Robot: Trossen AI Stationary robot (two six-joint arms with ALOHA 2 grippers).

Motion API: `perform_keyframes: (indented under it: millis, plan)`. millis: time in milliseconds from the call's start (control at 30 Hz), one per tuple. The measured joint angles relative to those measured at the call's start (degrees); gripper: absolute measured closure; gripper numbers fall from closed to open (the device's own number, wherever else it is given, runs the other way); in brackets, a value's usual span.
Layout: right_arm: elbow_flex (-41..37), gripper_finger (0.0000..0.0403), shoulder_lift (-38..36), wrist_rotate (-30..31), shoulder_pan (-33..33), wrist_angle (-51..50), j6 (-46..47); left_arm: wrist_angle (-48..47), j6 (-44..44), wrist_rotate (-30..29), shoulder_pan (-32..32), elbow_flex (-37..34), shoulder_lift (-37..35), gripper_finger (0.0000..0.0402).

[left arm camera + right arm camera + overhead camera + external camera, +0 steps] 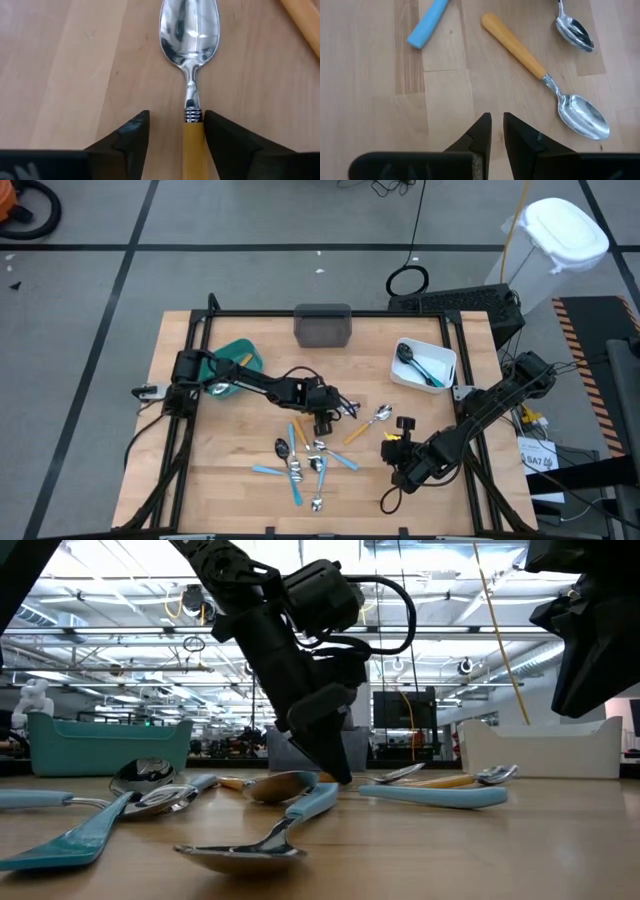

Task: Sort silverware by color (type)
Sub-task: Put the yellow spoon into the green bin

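An orange-handled spoon (pixel 190 35) lies flat on the wooden table, bowl up. My left gripper (pixel 176 135) is open just above it, one finger on each side of the orange handle (pixel 192 150). In the high view this gripper (pixel 323 423) is at the table's middle, and in the low view its fingertips (pixel 335 768) are close to the tabletop. More silverware (pixel 305 465) lies scattered nearer the front. My right gripper (pixel 497 125) hangs shut above bare wood at the right (pixel 398 444). Another orange-handled spoon (pixel 545 75) lies ahead of it. My left gripper comes down slanting from the table's left, its fingers astride the orange handle just behind the metal collar (pixel 193 115) and pointing along the spoon. One finger (pixel 220 140) stands right beside the handle. Whether it touches, I cannot tell.
A teal bin (pixel 238 360) stands at the back left, a grey bin (pixel 322 326) at the back middle, and a white bin (pixel 425 365) holding a black spoon at the back right. Blue-handled pieces (pixel 435 796) lie around the left gripper. Bare wood shows at the front right.
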Motion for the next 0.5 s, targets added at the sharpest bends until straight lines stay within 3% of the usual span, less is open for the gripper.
perform_keyframes:
  millis: [333, 500]
  plan:
    - [0.0, 0.0358, 0.0, 5.1, -0.1, 0.9, -2.2, 1.3, 2.3, 1.4, -1.1, -0.1, 0.1, 0.0352]
    - [0.0, 0.0358, 0.0, 6.0, -0.1, 2.7, -4.2, 3.4, 2.2, 0.6, -1.6, 0.1, 0.1, 0.039]
